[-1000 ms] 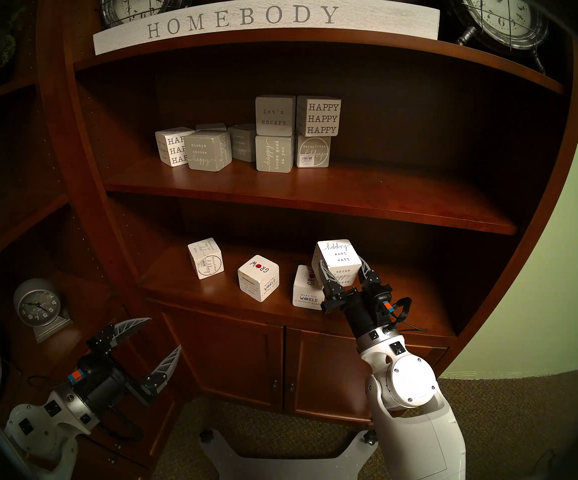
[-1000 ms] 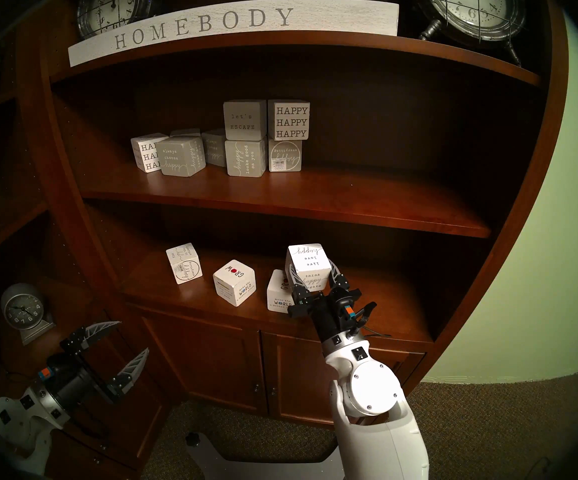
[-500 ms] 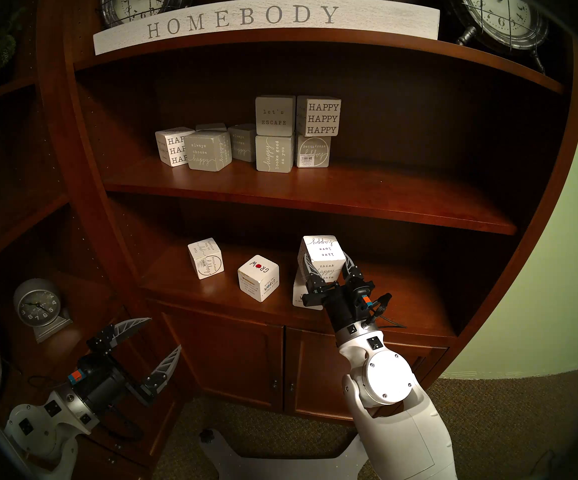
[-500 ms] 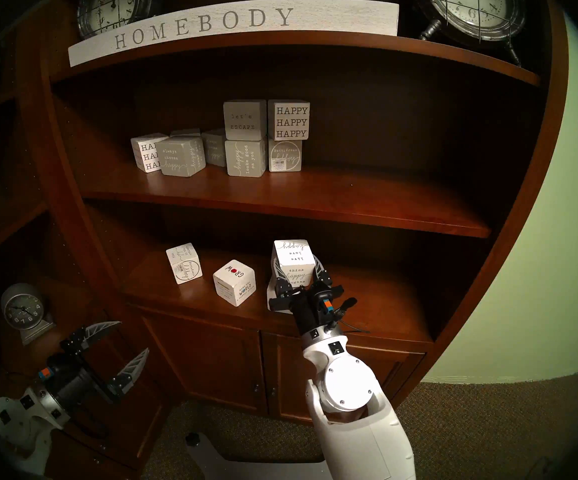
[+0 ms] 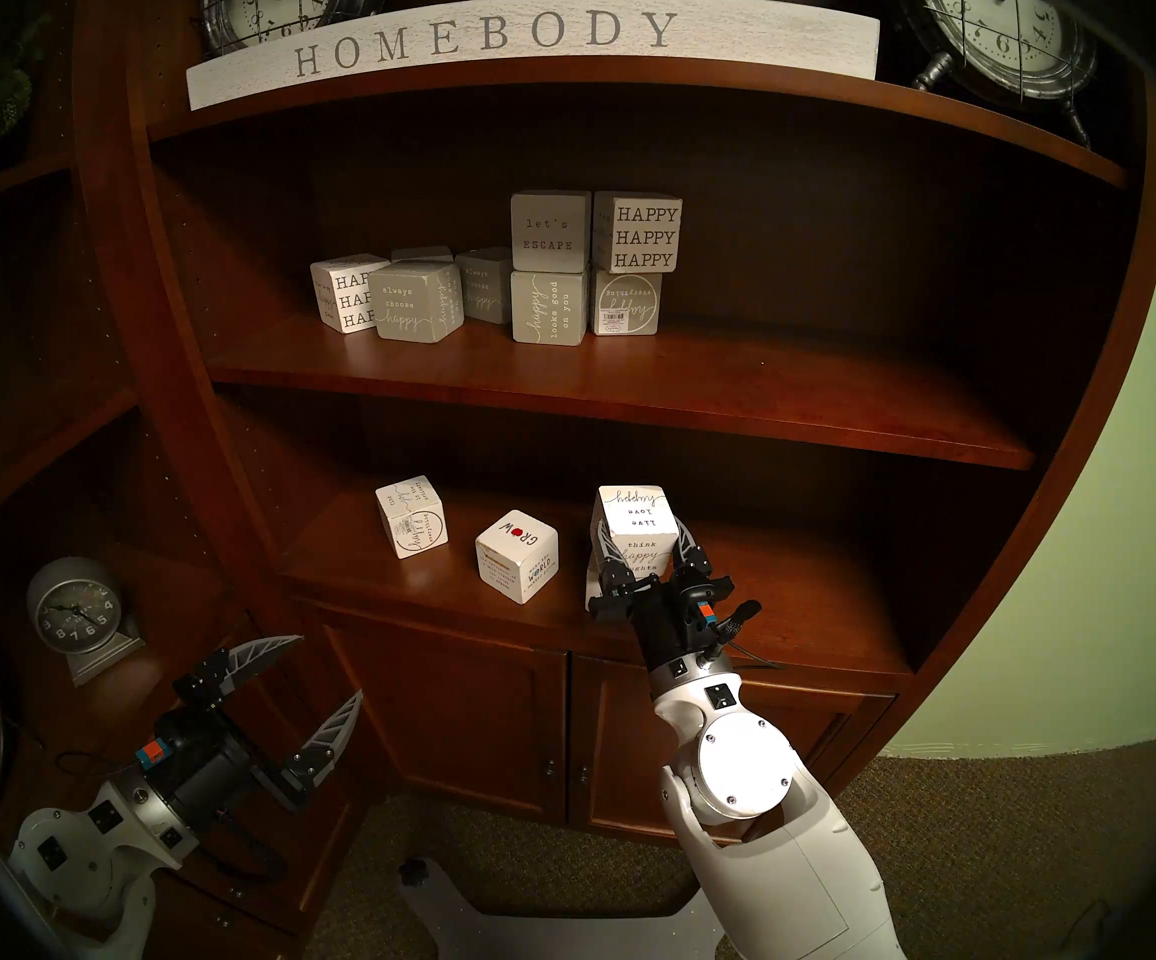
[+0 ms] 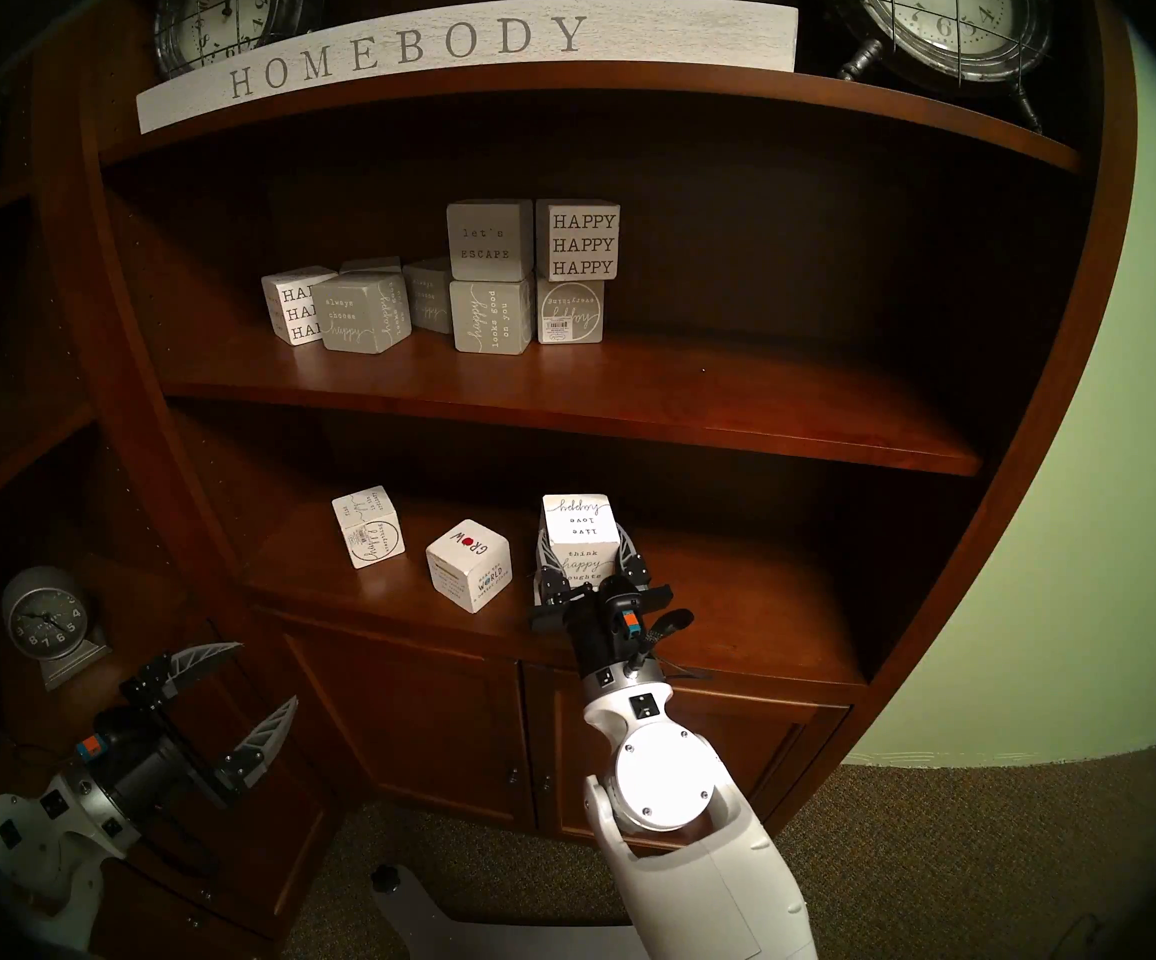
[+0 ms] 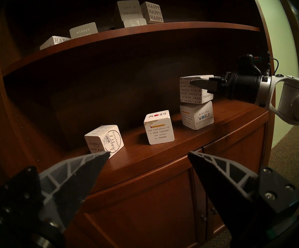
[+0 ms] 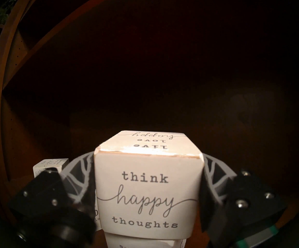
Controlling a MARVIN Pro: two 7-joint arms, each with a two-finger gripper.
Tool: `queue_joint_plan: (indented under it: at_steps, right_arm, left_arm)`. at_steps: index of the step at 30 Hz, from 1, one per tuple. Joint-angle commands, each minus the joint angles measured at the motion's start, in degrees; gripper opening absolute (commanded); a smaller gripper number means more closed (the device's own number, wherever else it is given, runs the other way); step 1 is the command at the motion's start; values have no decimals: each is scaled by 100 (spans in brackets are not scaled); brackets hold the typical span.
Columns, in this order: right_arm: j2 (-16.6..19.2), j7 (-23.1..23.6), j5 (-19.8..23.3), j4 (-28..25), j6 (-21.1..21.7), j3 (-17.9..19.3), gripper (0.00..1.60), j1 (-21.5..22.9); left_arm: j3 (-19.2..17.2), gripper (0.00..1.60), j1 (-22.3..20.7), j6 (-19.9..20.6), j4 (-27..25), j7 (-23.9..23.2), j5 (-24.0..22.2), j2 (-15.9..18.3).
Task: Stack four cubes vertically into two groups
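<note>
My right gripper [image 5: 643,537] is shut on the white "think happy thoughts" cube [image 5: 636,522], its fingers [image 8: 84,176] pressing both sides. The left wrist view shows this cube [image 7: 196,89] resting, slightly skewed, on a "make the WORLD" cube [image 7: 197,117] at the right of the lower shelf [image 5: 804,591]. A second GROW cube [image 5: 516,557] stands alone mid-shelf. Left of it stands the cube with circled script "happy" and a barcode [image 5: 411,517]. My left gripper [image 5: 328,668] hangs open and empty, low at the left, in front of the cabinet.
The shelf board [image 5: 630,411] above the lower shelf limits headroom over the stack. On it stand several grey and white blocks [image 5: 551,269], some stacked. A HOMEBODY sign [image 5: 485,37] and clocks [image 5: 1005,30] sit higher up. A small clock [image 5: 73,612] stands at the left.
My right gripper carried the "think happy thoughts" cube leftward over the right-hand "make the WORLD" cube and lowered it onto that cube. The left arm and the other cubes stayed still.
</note>
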Motion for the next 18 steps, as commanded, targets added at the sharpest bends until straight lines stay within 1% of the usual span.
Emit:
queue_joint_plan:
  at_steps: [1, 5, 9, 11, 12, 13, 15, 18]
  right_arm:
    - [-39, -179, 91, -19, -141, -129, 0, 259]
    - [-33, -282, 85, 55, -180, -181, 0, 294]
    - [-23, -327, 105, 60, -140, -215, 16, 301]
    - [-19, -342, 105, 66, -131, -226, 28, 302]
    - [-16, -350, 107, 65, -119, -230, 39, 300]
    - [-16, -353, 124, 65, -105, -231, 45, 297]
    - [-18, -330, 162, 67, -88, -222, 66, 290]
    - [-19, -299, 194, 50, -50, -213, 73, 282]
  left_arm:
    - [-4, 160, -11, -4, -75, 2, 1, 4]
    - [-4, 160, -11, -3, -75, 2, 1, 4]
    - [-5, 160, -11, -3, -75, 2, 1, 4]
    - [-5, 160, -10, -3, -76, 2, 1, 3]
    - [-5, 160, -10, -3, -76, 2, 1, 3]
    - [-5, 160, -10, -3, -76, 2, 1, 3]
    - [-5, 160, -10, -2, -76, 2, 2, 3]
    - [-5, 160, -10, -2, -76, 2, 2, 3]
